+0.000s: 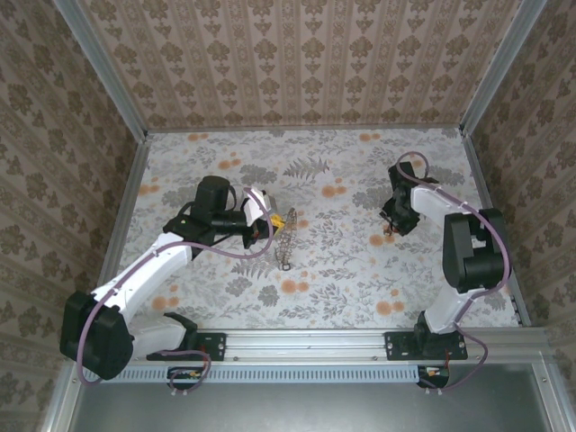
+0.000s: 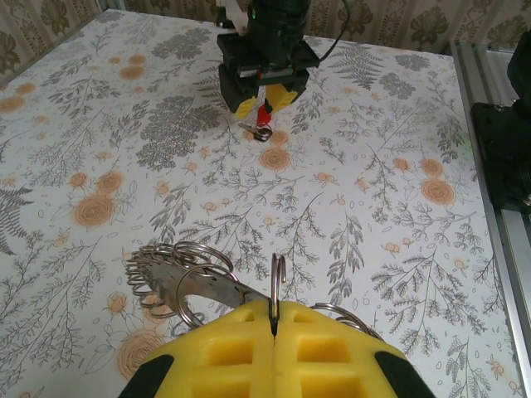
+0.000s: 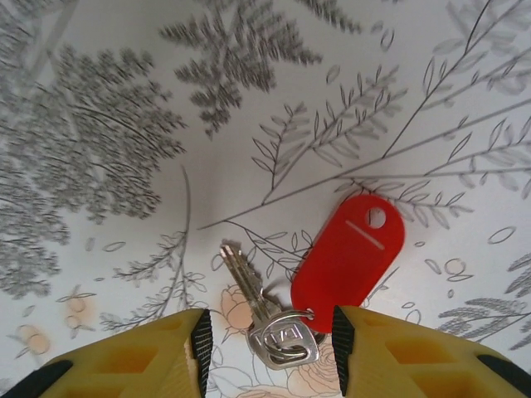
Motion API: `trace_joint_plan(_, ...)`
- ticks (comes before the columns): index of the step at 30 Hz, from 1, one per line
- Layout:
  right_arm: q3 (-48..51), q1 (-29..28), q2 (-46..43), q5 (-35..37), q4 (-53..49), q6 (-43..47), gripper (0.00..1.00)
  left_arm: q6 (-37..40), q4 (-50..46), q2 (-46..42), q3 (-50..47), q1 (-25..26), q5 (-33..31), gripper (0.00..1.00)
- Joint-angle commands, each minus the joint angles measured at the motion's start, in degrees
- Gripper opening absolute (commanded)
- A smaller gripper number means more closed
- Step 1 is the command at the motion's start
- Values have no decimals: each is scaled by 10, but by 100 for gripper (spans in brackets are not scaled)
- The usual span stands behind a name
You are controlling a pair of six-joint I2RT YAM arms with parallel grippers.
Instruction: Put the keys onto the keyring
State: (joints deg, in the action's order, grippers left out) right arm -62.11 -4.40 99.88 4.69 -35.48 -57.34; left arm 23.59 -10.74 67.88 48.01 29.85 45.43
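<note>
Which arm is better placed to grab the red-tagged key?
Right: the right gripper, open, sits over the key beside its red tag; the left gripper is shut on the keyring.

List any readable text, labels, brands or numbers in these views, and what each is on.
No text can be read anywhere.
Key head: a stamped mark, too blurred to read.
Red tag: a pale bar and a hole, no lettering.

Bright, even light; shadows soft — the nearest fingers look slightly blurred, perhaps.
</note>
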Motion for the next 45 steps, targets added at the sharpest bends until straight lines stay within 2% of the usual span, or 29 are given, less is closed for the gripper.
trace_joint_plan(1, -7, -1, 28, -13, -11, -27, 47, 4, 3, -1, 3, -2, 6, 0)
trace_joint_plan(4, 0, -2, 38, -17, -5, -28, 47, 4, 3, 0, 4, -2, 6, 0)
trace_joint_plan(9, 15, -3, 22, -2, -6, -27, 41, 4, 1, 0, 4, -2, 6, 0)
trace_joint_plan(13, 30, -3, 4, 5, -3, -19, 30, 4, 1, 0, 4, -2, 4, 0)
trace_joint_plan(24, 43, -3, -18, 1, 11, -10, 26, 3, 3, 1, 3, -1, 5, 0)
trace_joint_plan(28, 41, -3, -21, -2, 14, -13, 12, 5, 0, -1, 4, 3, -6, 0)
trace_joint_plan(33, 38, -3, -23, -1, 10, -10, 13, 2, -9, 5, 11, 4, -8, 0)
trace_joint_plan(36, 38, -2, -28, 1, 10, -2, 22, 2, -8, 5, 10, 3, -7, 0)
trace_joint_plan(45, 38, 1, -39, 9, 3, 0, 20, 2, -8, 8, 10, 5, -6, 0)
